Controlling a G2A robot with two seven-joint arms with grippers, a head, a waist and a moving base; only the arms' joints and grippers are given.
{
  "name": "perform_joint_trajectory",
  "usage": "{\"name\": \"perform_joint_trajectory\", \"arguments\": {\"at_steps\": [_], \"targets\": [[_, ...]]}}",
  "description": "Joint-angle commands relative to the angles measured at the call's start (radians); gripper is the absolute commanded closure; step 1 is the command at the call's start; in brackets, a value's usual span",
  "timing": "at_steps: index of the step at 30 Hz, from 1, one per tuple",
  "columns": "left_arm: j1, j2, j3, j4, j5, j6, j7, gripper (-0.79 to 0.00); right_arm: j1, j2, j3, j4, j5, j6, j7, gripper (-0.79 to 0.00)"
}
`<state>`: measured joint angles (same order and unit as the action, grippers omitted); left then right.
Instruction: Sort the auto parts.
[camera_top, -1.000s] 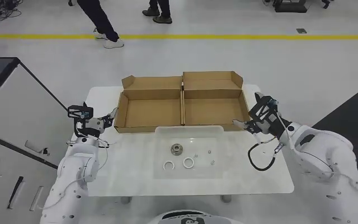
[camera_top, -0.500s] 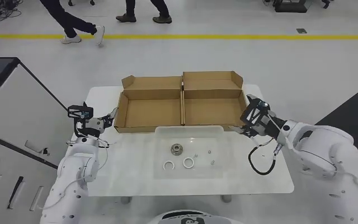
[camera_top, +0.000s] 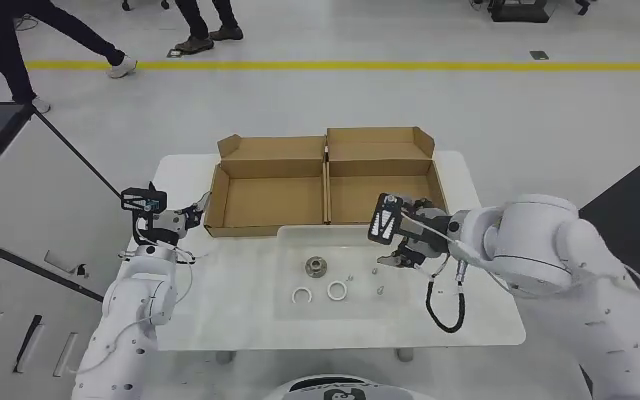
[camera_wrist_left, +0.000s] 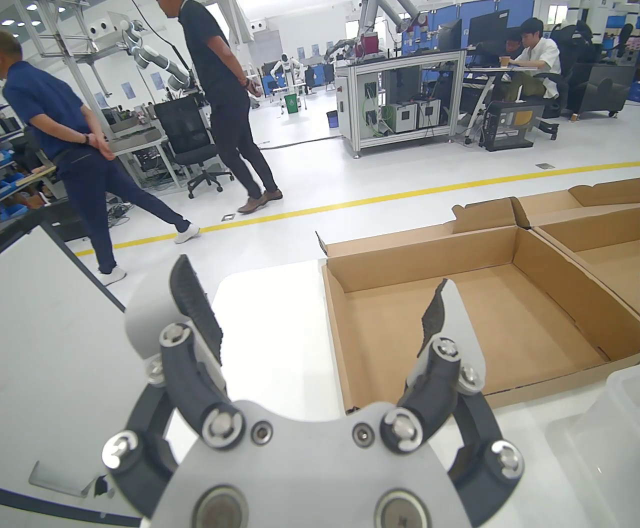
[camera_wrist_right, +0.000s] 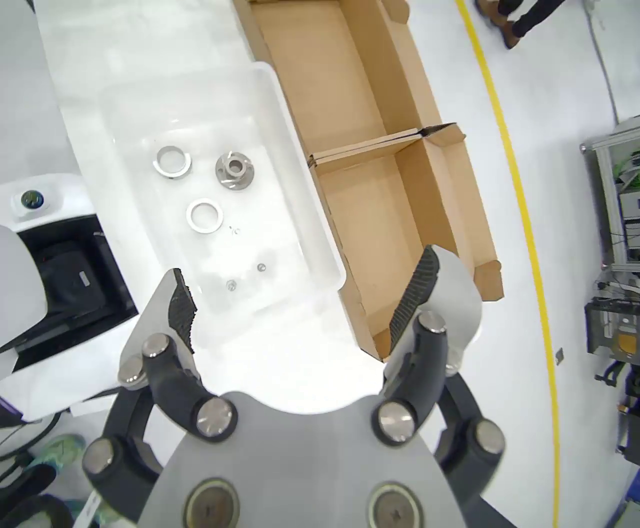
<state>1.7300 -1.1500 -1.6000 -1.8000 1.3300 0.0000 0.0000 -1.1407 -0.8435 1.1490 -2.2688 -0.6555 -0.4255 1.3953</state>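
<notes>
R claw (camera_top: 390, 263) spread over bin (camera_top: 290, 232) edge; hub (camera_top: 316, 265) apart, toward centre.

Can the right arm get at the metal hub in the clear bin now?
Probably yes: the right hand hangs open over the edge of the bin, the hub lies uncovered inside, and nothing stands between them.

My pincer (camera_wrist_left: 313, 277) hangs open over the white bench (camera_wrist_left: 280, 370), one finger in front of an open cardboard box (camera_wrist_left: 500, 320). A second box (camera_wrist_left: 605, 245) sits against the far side of that one. A clear tub (camera_wrist_left: 620, 400) shows its corner just beside the box.
</notes>
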Motion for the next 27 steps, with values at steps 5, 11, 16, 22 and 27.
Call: {"name": "perform_joint_trajectory", "arguments": {"at_steps": [5,11,16,22,27], "targets": [[0.0,0.0,0.0,0.0,0.0,0.0,0.0,-0.785,0.25,0.08,-0.25,0.065,0.127,0.078,0.078,-0.785],[0.0,0.0,0.0,0.0,0.0,0.0,0.0,-0.785,0.438,0.113,-0.493,0.147,0.166,0.064,0.064,-0.785],[0.0,0.0,0.0,0.0,0.0,0.0,0.0,-0.785,0.518,0.108,-0.655,0.227,0.14,0.004,0.004,-0.785],[0.0,0.0,0.0,0.0,0.0,0.0,0.0,-0.785,0.57,0.086,-0.757,0.289,0.154,-0.045,-0.045,-0.785],[0.0,0.0,0.0,0.0,0.0,0.0,0.0,-0.785,0.591,0.066,-0.825,0.324,0.136,-0.074,-0.075,-0.785]]}}
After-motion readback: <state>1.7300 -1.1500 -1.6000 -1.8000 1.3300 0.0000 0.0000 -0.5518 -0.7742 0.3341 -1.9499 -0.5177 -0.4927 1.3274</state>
